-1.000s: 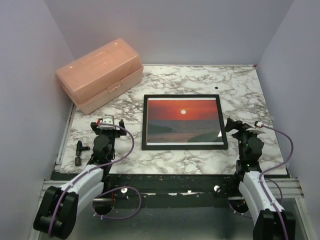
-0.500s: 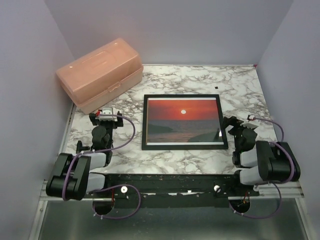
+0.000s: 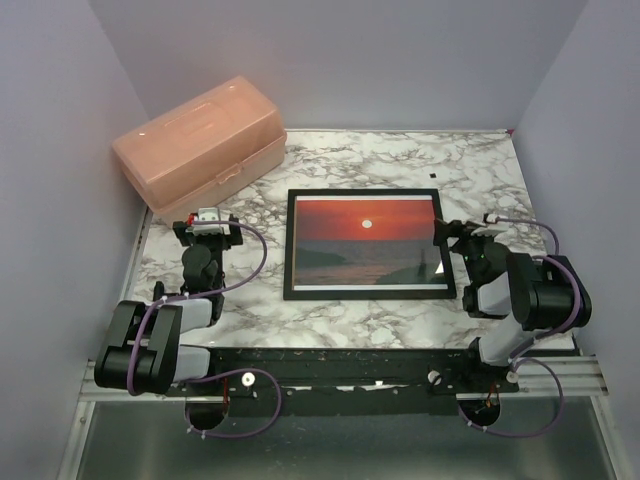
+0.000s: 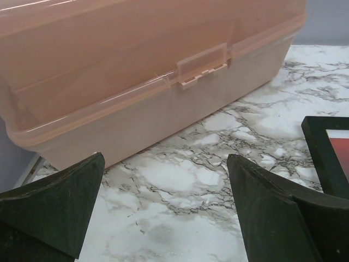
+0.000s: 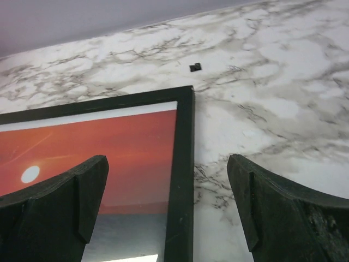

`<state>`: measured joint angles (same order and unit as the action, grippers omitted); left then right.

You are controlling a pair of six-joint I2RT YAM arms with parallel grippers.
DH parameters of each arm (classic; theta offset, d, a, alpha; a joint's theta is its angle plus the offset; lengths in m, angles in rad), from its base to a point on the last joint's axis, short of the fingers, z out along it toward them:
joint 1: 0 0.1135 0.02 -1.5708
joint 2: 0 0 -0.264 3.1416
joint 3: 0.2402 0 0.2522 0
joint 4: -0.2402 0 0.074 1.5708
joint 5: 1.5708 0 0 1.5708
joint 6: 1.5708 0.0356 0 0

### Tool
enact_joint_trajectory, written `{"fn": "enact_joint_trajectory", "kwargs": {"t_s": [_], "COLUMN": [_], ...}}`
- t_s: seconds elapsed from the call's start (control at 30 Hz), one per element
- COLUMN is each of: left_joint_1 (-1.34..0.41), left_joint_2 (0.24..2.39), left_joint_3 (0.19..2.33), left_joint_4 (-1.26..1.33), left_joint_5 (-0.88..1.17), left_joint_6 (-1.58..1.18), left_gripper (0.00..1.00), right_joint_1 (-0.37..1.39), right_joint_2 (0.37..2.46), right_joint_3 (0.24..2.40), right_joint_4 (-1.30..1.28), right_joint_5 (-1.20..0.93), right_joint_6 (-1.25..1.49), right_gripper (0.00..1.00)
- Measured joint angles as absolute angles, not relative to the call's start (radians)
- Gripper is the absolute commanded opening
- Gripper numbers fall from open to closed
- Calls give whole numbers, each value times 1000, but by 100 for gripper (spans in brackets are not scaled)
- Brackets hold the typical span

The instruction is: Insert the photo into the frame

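The frame (image 3: 366, 292) lies flat in the middle of the marble table, black front up. Inside it shows the photo (image 3: 366, 238), a red sunset with a small white sun. My right gripper (image 3: 452, 236) hangs open over the frame's right edge. In the right wrist view the black frame bar (image 5: 183, 180) and the photo (image 5: 109, 153) run between my spread right gripper (image 5: 168, 164), which holds nothing. My left gripper (image 3: 207, 226) stands open left of the frame. In the left wrist view the left gripper (image 4: 166, 161) has only bare marble between its fingers, and the frame's corner (image 4: 319, 147) shows at the right.
A shut peach plastic box (image 3: 200, 145) stands at the back left, close ahead of the left gripper, filling the upper part of the left wrist view (image 4: 136, 71). A tiny black bit (image 3: 433, 176) lies behind the frame's right corner. Grey walls close in the table on three sides.
Both arms have brought their elbows forward. The left gripper has crept toward the box, the right gripper toward the frame's right edge. Both stayed open.
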<state>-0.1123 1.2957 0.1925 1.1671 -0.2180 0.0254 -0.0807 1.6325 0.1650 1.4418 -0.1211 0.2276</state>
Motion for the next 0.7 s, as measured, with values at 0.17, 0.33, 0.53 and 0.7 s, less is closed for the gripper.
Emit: {"fn": "enact_joint_trajectory", "kwargs": {"t_s": [0.17,0.33,0.53,0.7], "left_joint_1": [-112,-112,-112,-112], "left_joint_2": [1296,1296,1296,1296], "left_joint_3": [192,192,192,192], "left_joint_4": [1161,1158,1157,1156], "left_joint_5": [-225,-227,-228,-228], "left_joint_6": [21,18,18,17], "left_gripper": [98,98,98,99], "right_joint_1": [-80,-80,-80,-80], "right_joint_2": [1633,1633,1633,1633], "right_joint_3": [210,210,210,210], "right_joint_4": [1409,1395,1394,1393], "right_joint_5": [-250,-304,-323,-328], "right_joint_6": [181,162,155,155], "right_gripper": [100,100,100,100]}}
